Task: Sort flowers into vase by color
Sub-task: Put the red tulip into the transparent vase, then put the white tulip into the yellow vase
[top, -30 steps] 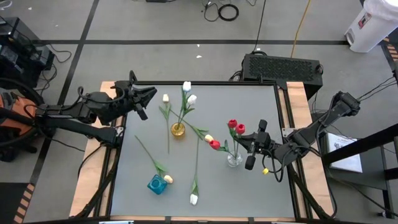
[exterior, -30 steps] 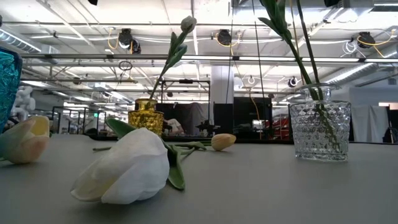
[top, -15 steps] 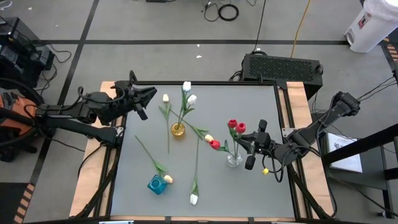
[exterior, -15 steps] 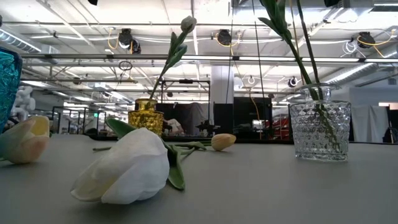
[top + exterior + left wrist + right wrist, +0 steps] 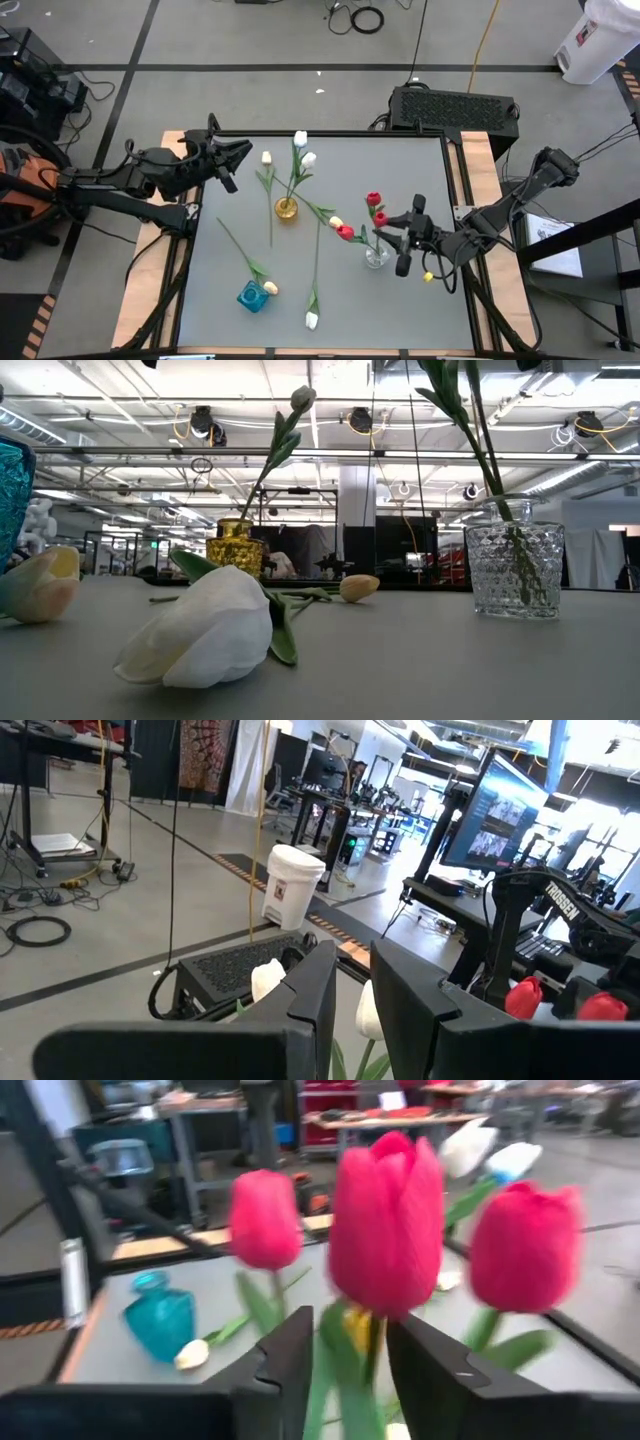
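Three red tulips (image 5: 373, 199) stand with their stems in the clear glass vase (image 5: 376, 257) right of the table's middle. My right gripper (image 5: 380, 223) is open and level at head height. Its fingers stand on either side of the middle red tulip's stem (image 5: 358, 1345), under its head (image 5: 385, 1230). The gold vase (image 5: 286, 209) holds two white tulips (image 5: 300, 138). My left gripper (image 5: 244, 151) hovers over the table's far left corner, narrowly open on nothing (image 5: 354, 1005).
A blue vase (image 5: 252, 296) stands near the front left with a yellow tulip (image 5: 270, 288) lying beside it. A white tulip (image 5: 312, 320) lies near the front edge. One more yellow tulip lies on the table. A black box (image 5: 455, 105) sits beyond the far edge.
My right gripper has opened and let go of the middle red tulip's stem. The tulip's head has shifted a little toward the table's near edge, and its stem leans at a new angle in the clear vase.
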You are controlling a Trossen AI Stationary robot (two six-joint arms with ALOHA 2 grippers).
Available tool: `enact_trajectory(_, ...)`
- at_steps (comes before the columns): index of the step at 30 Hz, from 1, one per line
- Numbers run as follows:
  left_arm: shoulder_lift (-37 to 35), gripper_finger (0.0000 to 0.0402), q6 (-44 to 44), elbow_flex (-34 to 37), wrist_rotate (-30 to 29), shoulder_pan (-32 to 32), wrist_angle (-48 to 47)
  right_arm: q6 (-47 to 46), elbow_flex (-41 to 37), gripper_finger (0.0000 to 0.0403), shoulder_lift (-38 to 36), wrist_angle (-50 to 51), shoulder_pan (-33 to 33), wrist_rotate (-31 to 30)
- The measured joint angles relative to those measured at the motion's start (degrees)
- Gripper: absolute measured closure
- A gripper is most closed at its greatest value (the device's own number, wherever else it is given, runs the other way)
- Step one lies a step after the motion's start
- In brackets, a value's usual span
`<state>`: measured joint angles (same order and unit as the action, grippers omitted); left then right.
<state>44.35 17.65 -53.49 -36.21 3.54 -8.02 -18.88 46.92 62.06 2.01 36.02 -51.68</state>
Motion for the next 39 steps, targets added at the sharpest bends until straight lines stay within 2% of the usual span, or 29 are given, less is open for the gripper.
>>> enact_trajectory(3,0.0,0.033,0.0,0.0,0.0,0.0,0.0,-0.6,0.0,0.0266,0.0,0.1,0.4,2.4)
enact_trajectory(16,0.0,0.033,0.0,0.0,0.0,0.0,0.0,-5.1,0.0,0.0212,-0.6,7.1,2.1,2.3)
enact_trajectory(29,0.0,0.033,1.1,0.0,2.1,0.0,-3.0,-5.0,0.0,0.0207,-12.4,5.0,2.1,2.3)
enact_trajectory(33,-1.2,0.033,4.3,-0.2,3.5,0.0,-8.3,-5.4,0.0,0.0206,-16.2,2.1,2.1,2.4)
enact_trajectory(39,-1.9,0.033,10.6,-5.9,6.3,0.6,-25.6,-4.0,0.0,0.0206,-19.7,-2.1,2.1,2.4)
